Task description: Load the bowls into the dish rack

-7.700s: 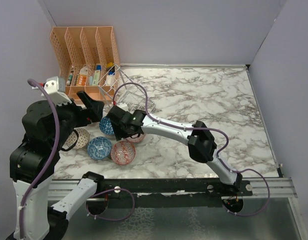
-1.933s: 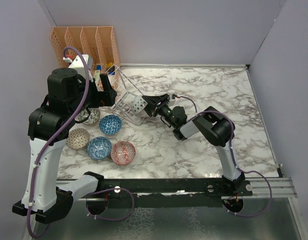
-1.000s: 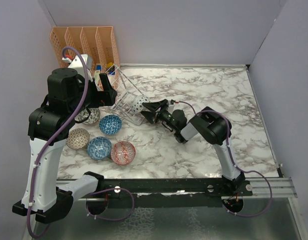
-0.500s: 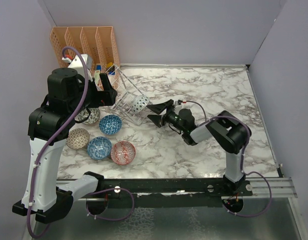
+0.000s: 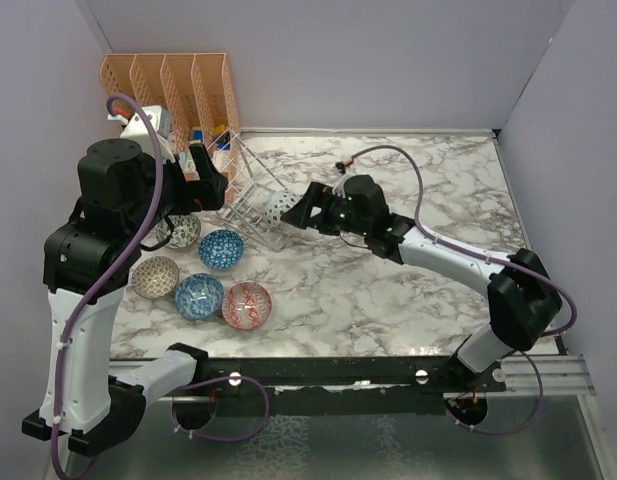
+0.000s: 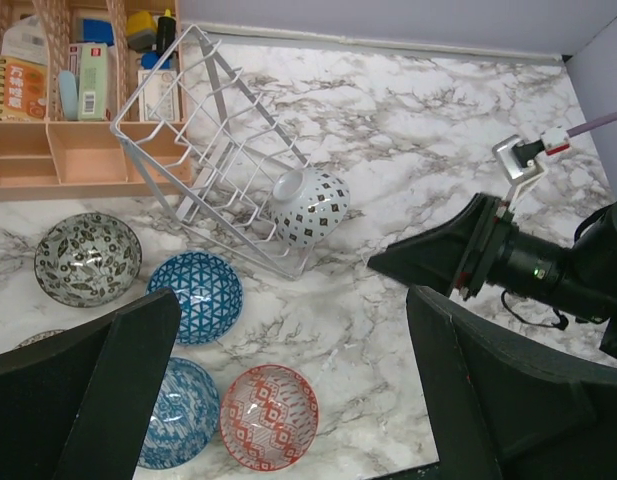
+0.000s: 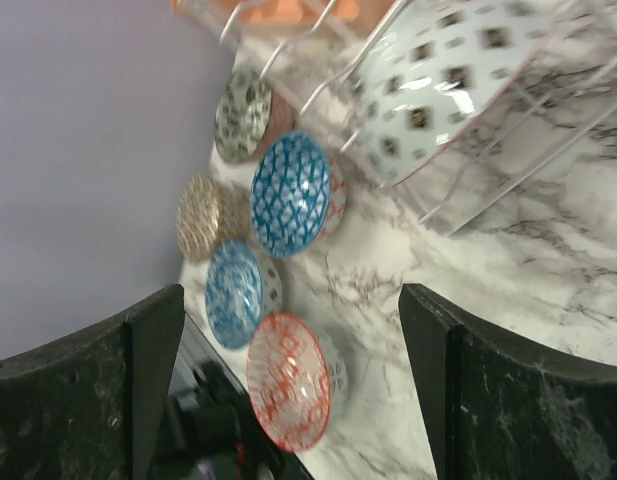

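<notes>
1. The left arm (image 5: 83,262) is standing tall, its elbow raised and its wrist angling downward.
2. The left gripper (image 5: 206,188) is holding its jaws wide apart, gripping nothing.
3. The right arm (image 5: 450,258) is lying low, stretched leftward.
4. The right gripper (image 5: 304,208) is gaping wide, empty.

- Left arm (image 5: 76,330): white links, bulky black joint housings, looping purple cable.
- Right arm (image 5: 450,258): slim white link, black elbow housing, thin purple cable.
</notes>
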Motion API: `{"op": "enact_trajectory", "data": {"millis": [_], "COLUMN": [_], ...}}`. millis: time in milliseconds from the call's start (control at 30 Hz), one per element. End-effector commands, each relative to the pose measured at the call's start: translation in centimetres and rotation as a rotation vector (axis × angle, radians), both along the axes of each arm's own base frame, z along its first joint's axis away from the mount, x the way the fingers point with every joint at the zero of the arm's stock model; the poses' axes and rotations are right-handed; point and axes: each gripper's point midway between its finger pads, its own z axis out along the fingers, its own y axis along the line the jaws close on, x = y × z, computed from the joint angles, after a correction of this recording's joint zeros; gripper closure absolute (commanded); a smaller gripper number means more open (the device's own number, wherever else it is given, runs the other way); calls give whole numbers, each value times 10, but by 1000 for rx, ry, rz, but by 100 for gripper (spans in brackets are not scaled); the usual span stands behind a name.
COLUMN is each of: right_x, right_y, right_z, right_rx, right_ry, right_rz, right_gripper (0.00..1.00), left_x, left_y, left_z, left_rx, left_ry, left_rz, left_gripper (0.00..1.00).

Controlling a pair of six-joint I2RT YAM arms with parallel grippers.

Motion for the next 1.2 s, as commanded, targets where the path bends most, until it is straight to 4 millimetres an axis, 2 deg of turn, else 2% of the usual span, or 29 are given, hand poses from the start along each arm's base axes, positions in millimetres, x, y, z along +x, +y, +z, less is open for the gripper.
{"op": "enact_trajectory", "data": {"millis": [0,167,367,467,733,900,1067,1167], "right_x": [-62,-122,-177,-196,-205,-205,-203,-205], "right_y": [15,65,109,125,140,142,141,139], "right_z": [-29,-41,-66,-77,-111,-129,-140,-144], "right_rx": [-461,-581,-716,-768,-821,-863,-904,-902], "right_ry": [-159,-268,-402,-442,-435,-446,-468,-466], "right_rz": [327,588,811,870,910,917,921,928], "right_gripper": [12,15,15,15,16,19,25,34], "left_x": [-10,-14,-21,-24,-30,-34,-36,-37], "left_y": [10,12,15,18,20,22,24,25], "left_z": [25,34,35,34,32,31,32,29], "left_rx": [4,-8,-9,-4,-2,-3,-2,1], "left_ry": [-84,-113,-115,-112,-100,-99,-107,-102], "left_rz": [25,30,40,47,47,55,65,68], "left_gripper": [1,1,1,1,1,1,1,1]}}
